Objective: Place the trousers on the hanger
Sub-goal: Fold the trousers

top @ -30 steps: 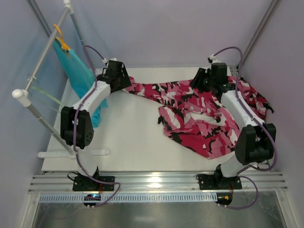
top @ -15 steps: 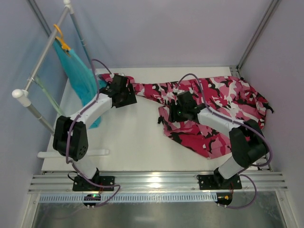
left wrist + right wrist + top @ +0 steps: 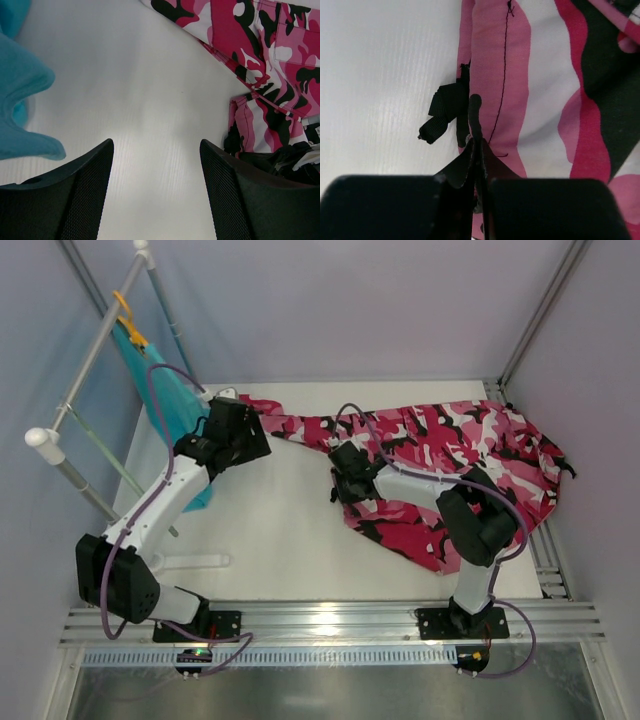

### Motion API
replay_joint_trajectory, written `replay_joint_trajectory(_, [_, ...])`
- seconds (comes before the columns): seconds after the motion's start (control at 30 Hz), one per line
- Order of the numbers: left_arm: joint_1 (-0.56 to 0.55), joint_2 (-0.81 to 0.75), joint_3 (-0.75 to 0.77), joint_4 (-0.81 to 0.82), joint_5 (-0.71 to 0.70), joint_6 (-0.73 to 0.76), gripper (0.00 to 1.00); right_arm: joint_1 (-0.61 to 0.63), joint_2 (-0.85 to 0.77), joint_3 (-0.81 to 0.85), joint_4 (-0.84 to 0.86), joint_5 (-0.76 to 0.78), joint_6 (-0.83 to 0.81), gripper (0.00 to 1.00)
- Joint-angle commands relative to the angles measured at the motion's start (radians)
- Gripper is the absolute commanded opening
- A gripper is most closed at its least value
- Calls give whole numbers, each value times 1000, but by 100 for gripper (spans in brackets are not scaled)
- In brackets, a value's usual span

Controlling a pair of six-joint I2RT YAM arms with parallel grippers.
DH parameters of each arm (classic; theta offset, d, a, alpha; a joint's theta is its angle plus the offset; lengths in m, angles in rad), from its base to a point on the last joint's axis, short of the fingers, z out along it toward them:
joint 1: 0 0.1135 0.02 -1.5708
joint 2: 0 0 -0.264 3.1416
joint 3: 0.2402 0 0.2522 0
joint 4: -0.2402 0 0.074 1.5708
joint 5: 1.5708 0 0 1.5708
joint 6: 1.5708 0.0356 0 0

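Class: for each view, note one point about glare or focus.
Top external: a glare spot on the metal rail at the near edge. Left wrist: the teal garment is soft-edged; the table glows pale between the open jaws. Right wrist: stitching on the trousers is sharp; the shut jaws are dark, blurred blocks.

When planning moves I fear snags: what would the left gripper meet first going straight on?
Probably the bare table, between the teal garment and the trousers; the left gripper, jaws open, frames neither, though depth is unclear.
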Motion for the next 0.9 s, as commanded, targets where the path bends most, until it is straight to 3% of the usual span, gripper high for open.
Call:
replay_joint_trajectory(0.0, [3, -48, -9, -33, -78, 2, 70, 12, -38, 83, -75, 82, 26, 4])
replay_joint_trajectory(0.3, [9, -93, 37, -87, -144, 15, 72, 46, -205, 232, -267, 41, 51, 4])
replay_joint_trajectory(0.6, [49, -111, 39, -114, -125, 18, 72, 115, -337, 278, -194, -130, 103, 4])
replay_joint_trajectory(0.87, [101, -133, 16, -123, -63, 17, 73, 172, -322, 368, -152, 19, 289, 4])
